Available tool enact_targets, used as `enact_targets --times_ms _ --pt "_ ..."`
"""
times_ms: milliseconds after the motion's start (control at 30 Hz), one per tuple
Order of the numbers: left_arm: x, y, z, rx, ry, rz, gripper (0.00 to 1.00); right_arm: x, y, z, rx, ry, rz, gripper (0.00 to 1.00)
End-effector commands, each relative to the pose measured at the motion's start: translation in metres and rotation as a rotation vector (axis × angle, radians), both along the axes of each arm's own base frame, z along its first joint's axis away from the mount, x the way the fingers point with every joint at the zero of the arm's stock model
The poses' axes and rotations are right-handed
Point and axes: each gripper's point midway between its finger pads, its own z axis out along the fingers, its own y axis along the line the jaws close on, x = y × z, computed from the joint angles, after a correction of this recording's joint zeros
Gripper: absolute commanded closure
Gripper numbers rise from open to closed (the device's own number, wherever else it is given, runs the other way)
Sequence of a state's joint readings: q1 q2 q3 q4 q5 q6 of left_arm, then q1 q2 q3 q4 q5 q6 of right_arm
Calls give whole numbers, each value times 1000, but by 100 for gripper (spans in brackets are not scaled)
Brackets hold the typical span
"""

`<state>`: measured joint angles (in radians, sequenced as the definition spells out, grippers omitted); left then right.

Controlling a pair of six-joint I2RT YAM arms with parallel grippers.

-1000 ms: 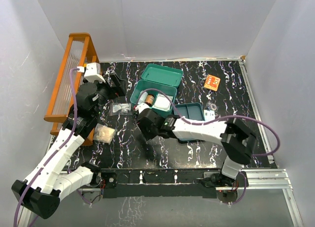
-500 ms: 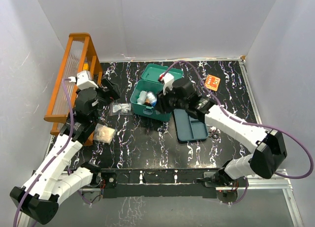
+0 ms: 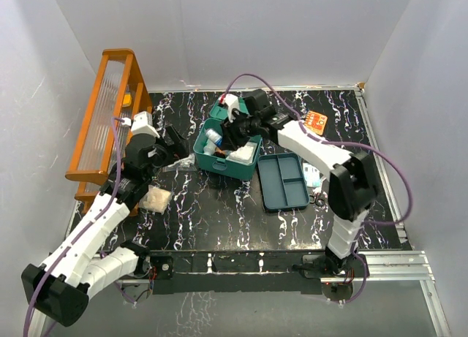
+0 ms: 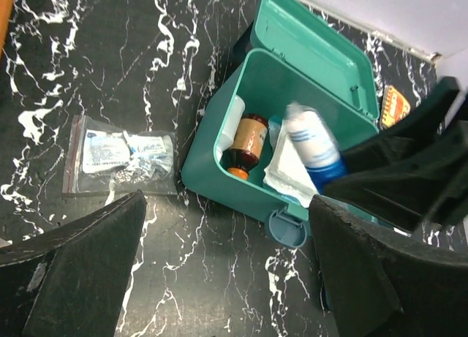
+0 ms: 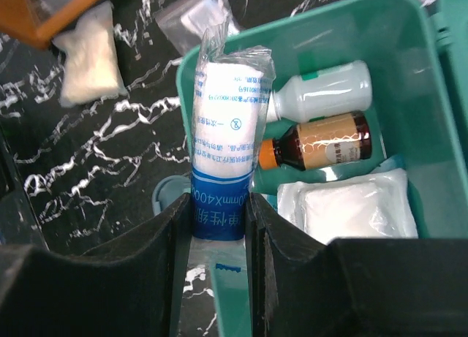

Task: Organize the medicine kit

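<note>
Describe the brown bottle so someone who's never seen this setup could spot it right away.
Start at the open teal box on the black marbled table. Inside it, the brown bottle lies on its side between a white plastic bottle and a white gauze pack. It is the only amber-brown item there, with an orange cap.
</note>
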<state>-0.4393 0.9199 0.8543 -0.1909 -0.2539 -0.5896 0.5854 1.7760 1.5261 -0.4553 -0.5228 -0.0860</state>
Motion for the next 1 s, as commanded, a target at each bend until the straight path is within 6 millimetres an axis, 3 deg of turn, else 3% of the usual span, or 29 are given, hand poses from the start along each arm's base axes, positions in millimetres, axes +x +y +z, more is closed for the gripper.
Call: enact_targets --times_ms 0,167,367,733,967 --pt "0 -10 -18 4 73 -48 8 2 12 -14 -39 21 144 69" --pt "6 -15 -39 35 155 -59 8 9 21 -35 -75 68 205 68" --pt "12 -19 -59 52 210 -61 14 4 29 -53 -76 156 272 67" --pt "20 -19 -68 68 219 -51 18 1 35 -75 -95 238 318 64" --pt "19 -17 -68 83 220 -47 18 -2 39 -88 -99 262 315 70"
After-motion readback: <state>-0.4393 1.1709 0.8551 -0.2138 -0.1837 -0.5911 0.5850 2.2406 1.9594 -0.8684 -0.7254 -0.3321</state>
